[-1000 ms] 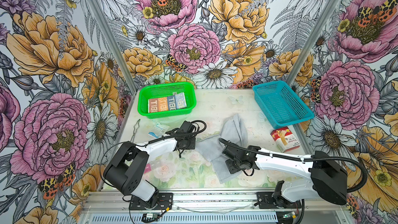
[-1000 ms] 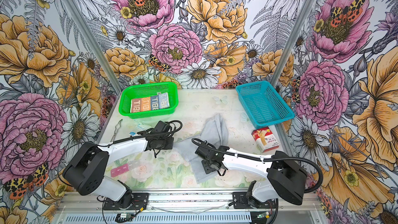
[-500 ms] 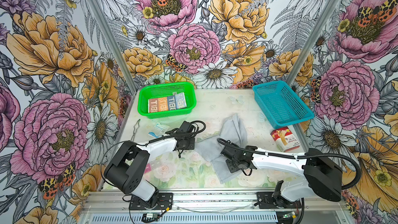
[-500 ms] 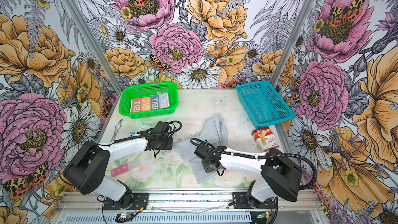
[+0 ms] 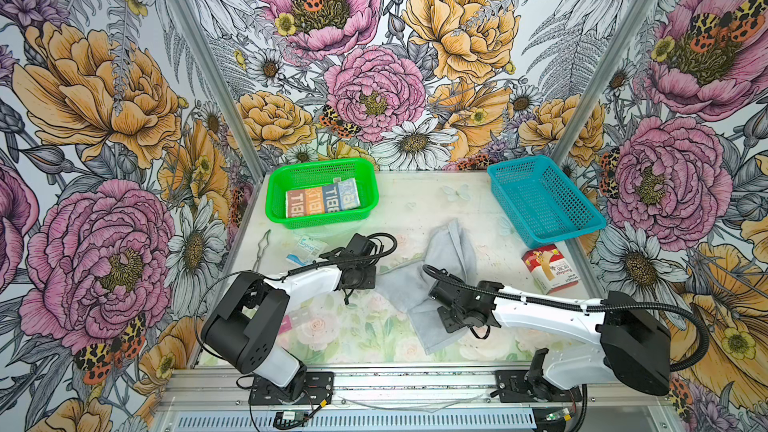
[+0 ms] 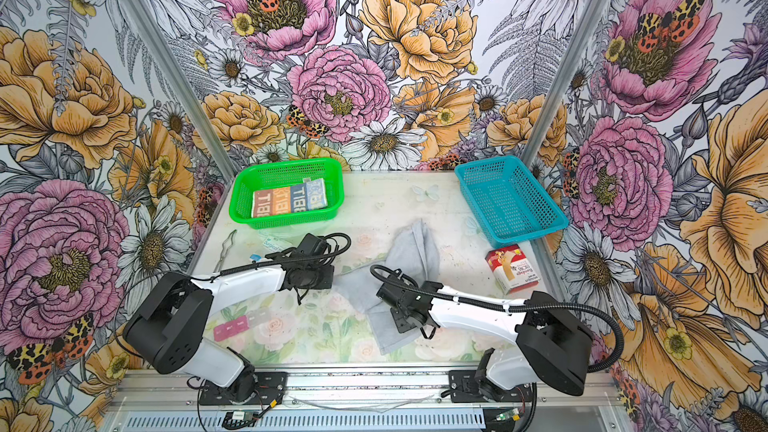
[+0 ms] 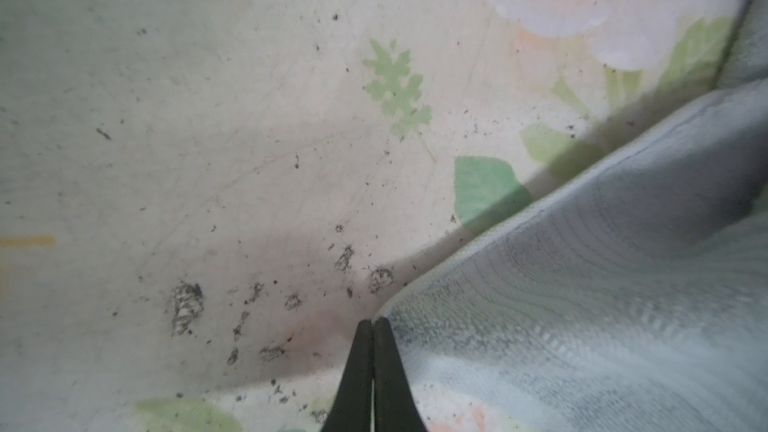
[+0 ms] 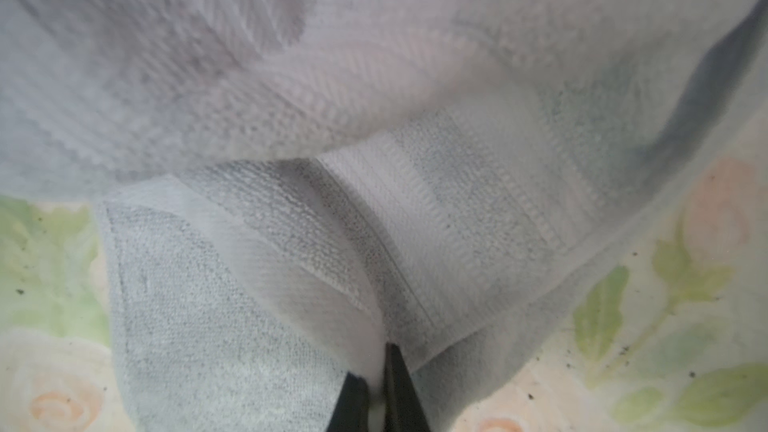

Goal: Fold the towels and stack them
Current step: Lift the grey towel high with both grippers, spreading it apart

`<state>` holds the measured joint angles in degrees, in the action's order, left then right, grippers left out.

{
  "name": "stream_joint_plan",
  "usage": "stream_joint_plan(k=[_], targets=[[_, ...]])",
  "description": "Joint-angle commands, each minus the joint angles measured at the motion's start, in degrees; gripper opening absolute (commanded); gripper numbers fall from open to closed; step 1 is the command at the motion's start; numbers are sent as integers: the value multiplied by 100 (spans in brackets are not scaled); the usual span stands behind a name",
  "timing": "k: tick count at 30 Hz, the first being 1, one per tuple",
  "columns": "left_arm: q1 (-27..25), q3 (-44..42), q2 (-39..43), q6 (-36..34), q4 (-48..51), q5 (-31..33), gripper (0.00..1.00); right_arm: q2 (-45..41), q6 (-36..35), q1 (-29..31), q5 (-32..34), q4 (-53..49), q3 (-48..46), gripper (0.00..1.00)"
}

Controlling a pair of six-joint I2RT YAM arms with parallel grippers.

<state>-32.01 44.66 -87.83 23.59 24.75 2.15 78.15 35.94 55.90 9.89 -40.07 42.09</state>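
While left claw (image 7: 372, 322) and right claw (image 8: 374, 361) pinch the grey towel (image 5: 451, 249), lettered towel (image 5: 322, 201) reads "TIBB".

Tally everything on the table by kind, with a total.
Towels in view: 2 (grey towel, lettered towel)
Baskets: 2 (green basket, blue basket)
Small items: 4 (carton, sachet, tongs, pink case)
Total: 8

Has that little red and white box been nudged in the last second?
No. The red and white box lies just where it was, keeping the same gap from the blue basket's front corner.
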Motion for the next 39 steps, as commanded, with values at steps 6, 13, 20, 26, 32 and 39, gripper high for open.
stream_joint_plan(k=[6, 13, 20, 26, 32, 39], targets=[[28, 70, 390, -41, 77, -145, 0, -277, -54, -28, -52, -308, 326, 0], [44, 490, 1439, 42, 543, -506, 0, -748, -524, -150, 171, -859, 1246, 0], [94, 1743, 2193, -229, 1017, -452, 0, -1223, -2033, -500, 1453, -1100, 3141, 0], [92, 3422, 2181, -613, 1533, -38, 0, -1057, -3197, -782, 2205, -1433, 5145, 0], [-298, 5027, 2172, -993, 2096, 595, 0, -871, -3622, -757, 2318, -1829, 6955, 0], [-919, 6836, 2003, -1634, 2719, 1253, 0, -509, -3837, -277, 2016, -2558, 9002, 0]])
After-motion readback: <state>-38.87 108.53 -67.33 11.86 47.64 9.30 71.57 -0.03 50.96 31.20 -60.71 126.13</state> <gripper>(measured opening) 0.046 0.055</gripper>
